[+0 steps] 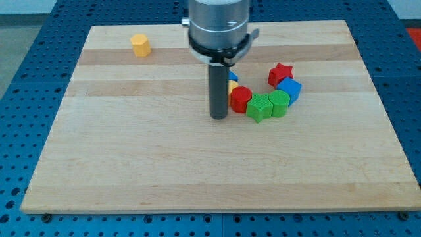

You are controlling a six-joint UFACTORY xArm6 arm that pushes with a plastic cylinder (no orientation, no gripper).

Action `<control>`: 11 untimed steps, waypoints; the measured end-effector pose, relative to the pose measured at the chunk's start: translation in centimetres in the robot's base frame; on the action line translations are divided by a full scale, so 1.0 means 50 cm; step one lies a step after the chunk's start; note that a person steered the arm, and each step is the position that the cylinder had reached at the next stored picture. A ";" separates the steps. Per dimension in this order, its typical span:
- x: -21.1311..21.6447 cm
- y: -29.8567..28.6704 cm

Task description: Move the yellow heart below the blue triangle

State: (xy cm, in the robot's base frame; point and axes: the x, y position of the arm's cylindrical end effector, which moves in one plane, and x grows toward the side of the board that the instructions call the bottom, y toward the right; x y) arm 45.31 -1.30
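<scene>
My tip: (218, 117) rests on the counter (164, 164), just left of the red round block (240, 99); contact cannot be told.
Hand: none, a plain rod holding nothing.
Yellow heart: (233, 87) a sliver beside the rod, mostly hidden.
Blue triangle: (232, 77) just above it, mostly hidden.
Cluster: green star (260, 107), green block (279, 103), blue block (289, 89), red star (280, 74).
Yellow hexagon: (140, 45) apart, top left.

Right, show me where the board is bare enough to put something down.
Bare: the whole lower half below my tip, and the left side under the yellow hexagon. Crowded: the arc right of my tip, from red cylinder through green star and green block to blue cube and red star.
</scene>
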 end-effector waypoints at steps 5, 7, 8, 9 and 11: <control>-0.059 0.027; -0.058 0.005; -0.058 -0.058; -0.091 -0.087; -0.161 -0.043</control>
